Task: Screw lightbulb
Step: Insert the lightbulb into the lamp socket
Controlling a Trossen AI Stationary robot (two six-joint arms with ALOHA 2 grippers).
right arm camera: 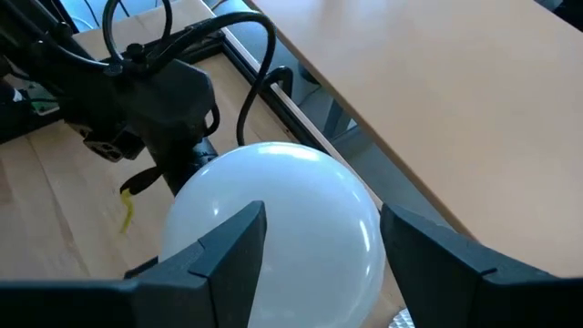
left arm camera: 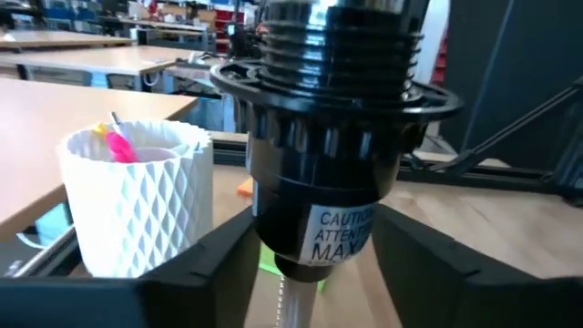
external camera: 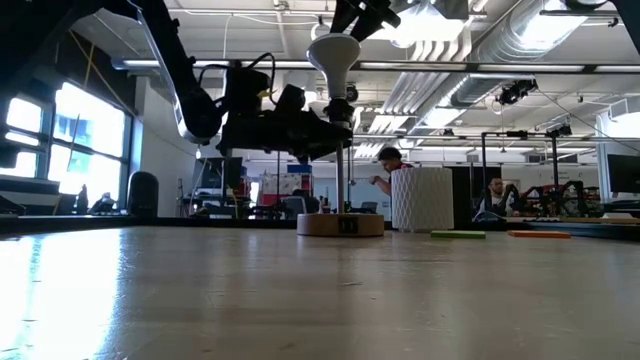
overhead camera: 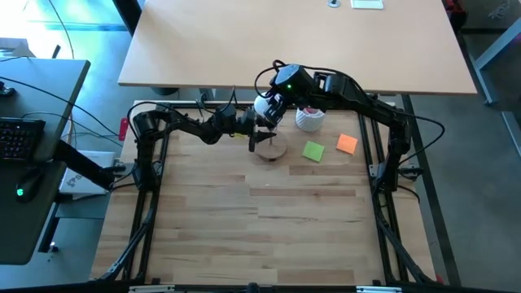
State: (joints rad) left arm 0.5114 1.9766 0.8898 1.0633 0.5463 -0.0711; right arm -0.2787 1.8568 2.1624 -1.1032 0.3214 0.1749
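The right gripper (right arm camera: pixel 319 264) is gripping the lightbulb (right arm camera: pixel 273 228), its two dark fingers (right arm camera: pixel 214 251) pressing on either side of the round white globe; in the high view this gripper (overhead camera: pixel 267 110) is sitting just above the centre of the frame, holding the bulb (overhead camera: pixel 262 106) over the socket (overhead camera: pixel 262 134). In the low view the lightbulb (external camera: pixel 333 50) is standing at the top centre of the frame, globe up and neck down, directly above the black socket (external camera: pixel 338 110), and how far its base is seated cannot be told. The left gripper (left arm camera: pixel 314 273) is opening its fingers (left arm camera: pixel 205 264) around the lower body of the socket (left arm camera: pixel 328 173), which is filling the centre of the left wrist view; the fingers are lying right beside it on both sides, and firm contact cannot be confirmed. In the high view the left gripper (overhead camera: pixel 254 122) is reaching in from the left of the frame. Below the socket, a thin post is running down to a round wooden base (overhead camera: pixel 269 151) resting on the bench (overhead camera: pixel 260 236). Just right of the base in the high view, a white ribbed cup (overhead camera: pixel 309 119) is standing, with a green note (overhead camera: pixel 313 150) and an orange note (overhead camera: pixel 347 144) lying further right.
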